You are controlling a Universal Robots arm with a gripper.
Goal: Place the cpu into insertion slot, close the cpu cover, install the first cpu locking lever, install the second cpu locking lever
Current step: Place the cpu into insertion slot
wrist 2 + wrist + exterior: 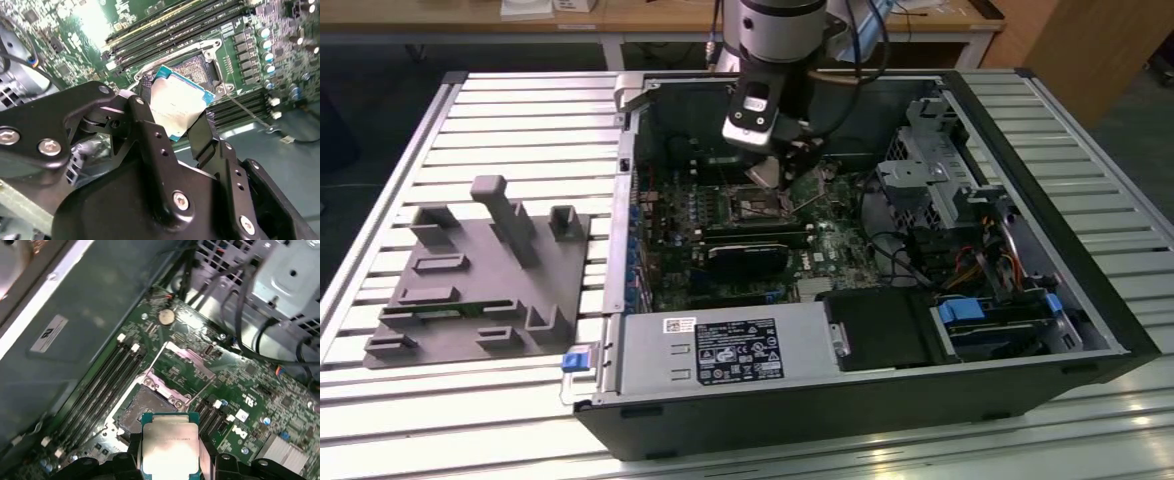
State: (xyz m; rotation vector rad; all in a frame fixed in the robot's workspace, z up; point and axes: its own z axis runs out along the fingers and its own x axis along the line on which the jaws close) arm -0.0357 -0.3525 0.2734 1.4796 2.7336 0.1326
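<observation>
My gripper (774, 170) hangs inside the open computer case, just above the insertion slot (758, 207). It is shut on the cpu (177, 105), a small square chip with a silvery top and green edge, clamped between two black fingers (204, 131). In the first wrist view the cpu (170, 445) hovers a little clear of the insertion slot (142, 407), whose dark centre lies bare. The cpu cover (182, 367) stands swung open beyond the slot. A thin metal locking lever (245, 107) sticks out loose beside the insertion slot (197, 67).
Long black memory slots (107, 380) run beside the socket. A black heatsink block (747, 262) and the power supply (720, 350) lie nearer the case front. The drive cage (927, 170) and cables fill the exterior view's right. A grey fixture (480, 270) sits on the slatted table.
</observation>
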